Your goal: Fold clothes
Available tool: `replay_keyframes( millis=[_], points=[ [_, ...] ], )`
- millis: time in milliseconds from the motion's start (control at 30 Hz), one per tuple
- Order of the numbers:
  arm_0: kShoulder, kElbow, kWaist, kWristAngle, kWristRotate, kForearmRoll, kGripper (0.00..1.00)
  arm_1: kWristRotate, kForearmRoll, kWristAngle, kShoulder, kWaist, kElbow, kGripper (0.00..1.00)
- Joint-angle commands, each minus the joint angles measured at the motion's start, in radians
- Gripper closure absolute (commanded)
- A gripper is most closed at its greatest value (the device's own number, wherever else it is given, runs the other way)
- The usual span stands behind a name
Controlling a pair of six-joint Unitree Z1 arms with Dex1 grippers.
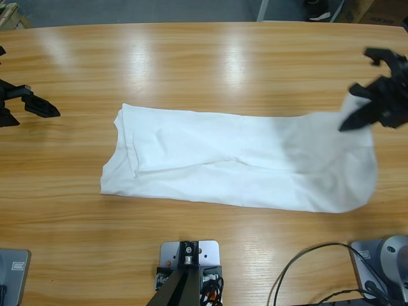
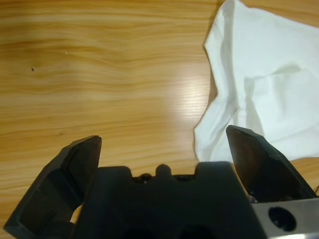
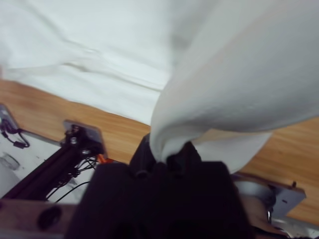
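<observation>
The right tool (image 1: 368, 105) grips the white shirt's (image 1: 210, 159) lifted end (left tool (image 2: 162, 144) spread, idle), which probably needs carrying across next.

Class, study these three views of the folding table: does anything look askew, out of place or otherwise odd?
One thing: the white shirt does not lie flat. Its right end is lifted off the table, pinched in the right gripper, and hangs blurred. The left gripper is open beside the shirt's other end.

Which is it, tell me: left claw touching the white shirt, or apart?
Apart. In the high view the left claw sits at the table's edge with bare wood between it and the white shirt; the left wrist view shows nothing between its open jaws.
</observation>
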Motion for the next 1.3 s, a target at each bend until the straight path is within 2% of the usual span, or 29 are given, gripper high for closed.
replay_keyframes(
  millis=[33,300,467,633,800,1000,1300],
  points=[
    [-0.037,0.029,-0.062,0.011,-0.045,0.019,0.003,0.099,0.014,-0.029,0.225,0.247,-0.219,1.000],
    [-0.051,0.037,-0.072,0.011,-0.059,0.024,0.000,0.152,0.072,-0.006,0.447,0.409,-0.575,1.000],
    [-0.048,0.038,-0.072,0.011,-0.060,0.023,0.000,0.165,0.118,0.047,0.573,0.478,-0.791,1.000],
    [-0.049,0.040,-0.072,0.011,-0.059,0.024,0.000,0.177,0.149,0.057,0.681,0.546,-0.944,1.000],
    [-0.054,0.058,-0.072,0.011,-0.059,0.023,0.000,0.178,0.246,0.060,0.776,0.582,-1.140,1.000],
    [-0.065,0.068,-0.072,0.011,-0.062,0.024,0.000,0.201,0.258,0.082,0.842,0.599,-1.237,1.000],
    [-0.067,0.084,-0.072,0.011,-0.063,0.023,0.000,0.202,0.288,0.081,0.878,0.619,-1.242,1.000]
  ],
)
